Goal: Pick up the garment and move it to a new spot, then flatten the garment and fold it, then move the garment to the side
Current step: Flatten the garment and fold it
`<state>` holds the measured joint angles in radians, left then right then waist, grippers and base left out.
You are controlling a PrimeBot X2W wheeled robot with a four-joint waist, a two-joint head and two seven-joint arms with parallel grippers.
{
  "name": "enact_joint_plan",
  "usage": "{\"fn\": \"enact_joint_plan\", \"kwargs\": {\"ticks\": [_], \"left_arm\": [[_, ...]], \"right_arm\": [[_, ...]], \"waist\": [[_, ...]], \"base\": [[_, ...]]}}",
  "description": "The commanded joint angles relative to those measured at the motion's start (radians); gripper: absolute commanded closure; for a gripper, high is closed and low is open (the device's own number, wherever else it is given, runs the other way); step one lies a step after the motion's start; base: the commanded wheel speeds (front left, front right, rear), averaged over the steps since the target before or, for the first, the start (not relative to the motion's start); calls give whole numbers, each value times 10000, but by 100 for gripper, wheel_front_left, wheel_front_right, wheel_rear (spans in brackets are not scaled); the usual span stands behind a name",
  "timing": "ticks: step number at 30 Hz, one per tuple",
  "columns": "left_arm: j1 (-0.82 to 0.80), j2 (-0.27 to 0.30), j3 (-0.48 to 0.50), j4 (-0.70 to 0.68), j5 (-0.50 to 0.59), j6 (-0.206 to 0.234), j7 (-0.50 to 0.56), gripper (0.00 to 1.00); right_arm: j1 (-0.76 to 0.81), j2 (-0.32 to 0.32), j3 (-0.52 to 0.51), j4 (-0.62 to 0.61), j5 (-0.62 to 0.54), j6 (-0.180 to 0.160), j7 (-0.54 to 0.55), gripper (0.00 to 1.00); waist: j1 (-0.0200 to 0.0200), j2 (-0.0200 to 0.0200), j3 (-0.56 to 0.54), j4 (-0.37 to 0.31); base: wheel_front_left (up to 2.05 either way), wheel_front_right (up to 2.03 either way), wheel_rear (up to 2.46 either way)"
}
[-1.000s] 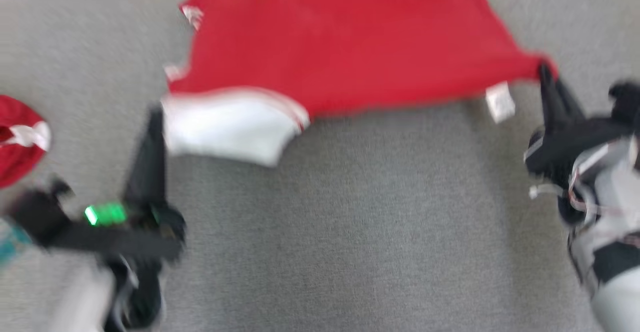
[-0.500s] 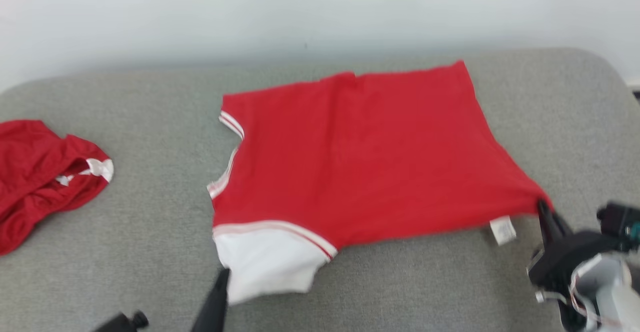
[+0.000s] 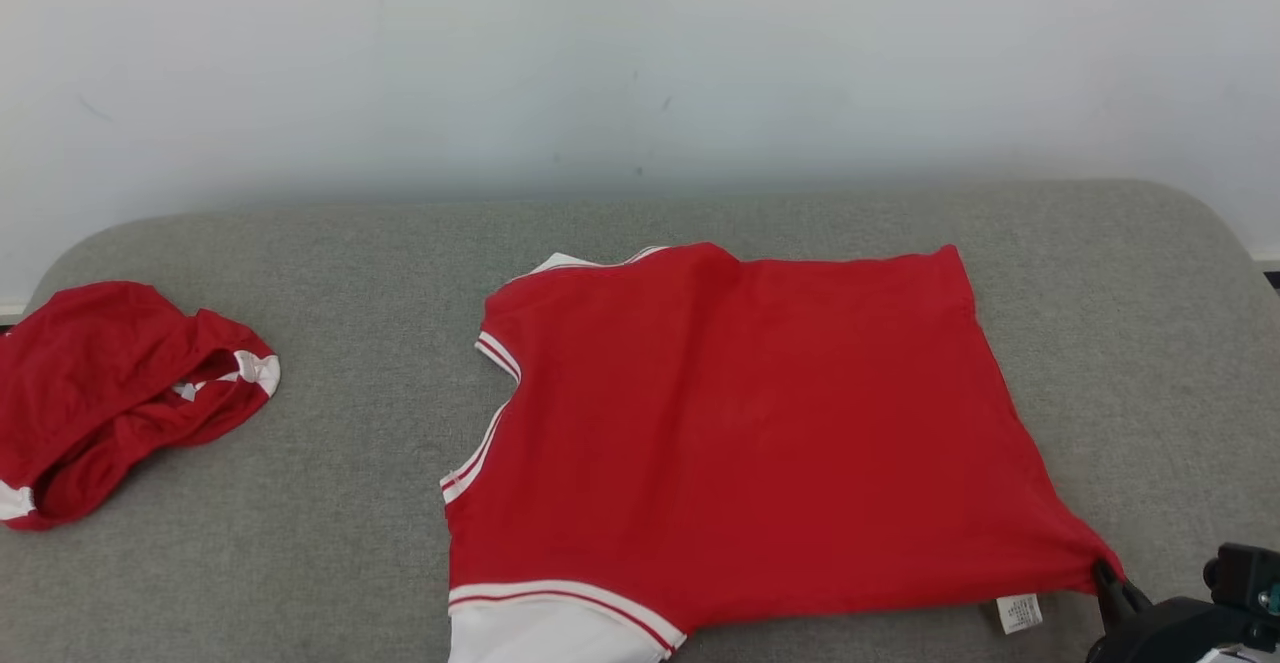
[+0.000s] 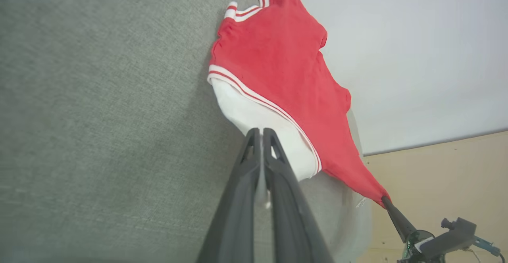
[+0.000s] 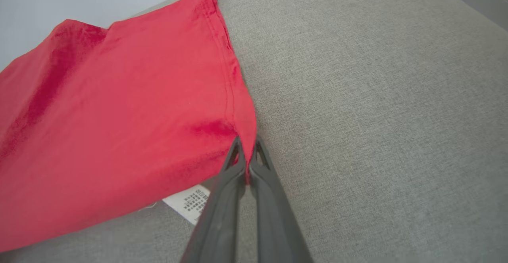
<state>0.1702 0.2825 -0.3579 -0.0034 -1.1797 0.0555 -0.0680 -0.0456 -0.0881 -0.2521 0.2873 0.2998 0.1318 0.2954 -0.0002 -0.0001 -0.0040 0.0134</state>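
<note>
The left pincer is clamped shut on the garment's white sleeve, the right pincer on its hem corner. Its length runs between them across the cushion.

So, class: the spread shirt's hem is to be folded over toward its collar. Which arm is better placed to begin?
Probably the right. The right gripper is shut on the red shirt's hem corner, beside the care label; the left gripper is clamped on the white sleeve at the collar end.
</note>
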Motion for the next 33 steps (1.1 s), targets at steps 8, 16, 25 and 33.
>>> {"fn": "enact_joint_plan", "kwargs": {"ticks": [8, 16, 25, 33], "left_arm": [[461, 157, -46, -255, -119, 320, 267, 100], [294, 113, -46, -390, -284, 340, 410, 100], [-821, -183, 87, -249, -190, 323, 305, 100], [-2430, -595, 270, 594, 169, 197, -166, 100]], "right_arm": [[712, 221, -463, -626, -547, -24, 455, 100], [919, 342, -704, -849, -663, -24, 810, 100], [16, 375, -355, -662, -705, -22, 712, 100], [-1100, 372, -68, 79, -691, -22, 559, 100]], "waist": [[2, 1, -19, 2], [2, 1, 15, -48], [2, 1, 207, -251], [2, 1, 729, -234]], "base": [[0, 0, 0], [0, 0, 0], [0, 0, 0], [0, 0, 0]]}}
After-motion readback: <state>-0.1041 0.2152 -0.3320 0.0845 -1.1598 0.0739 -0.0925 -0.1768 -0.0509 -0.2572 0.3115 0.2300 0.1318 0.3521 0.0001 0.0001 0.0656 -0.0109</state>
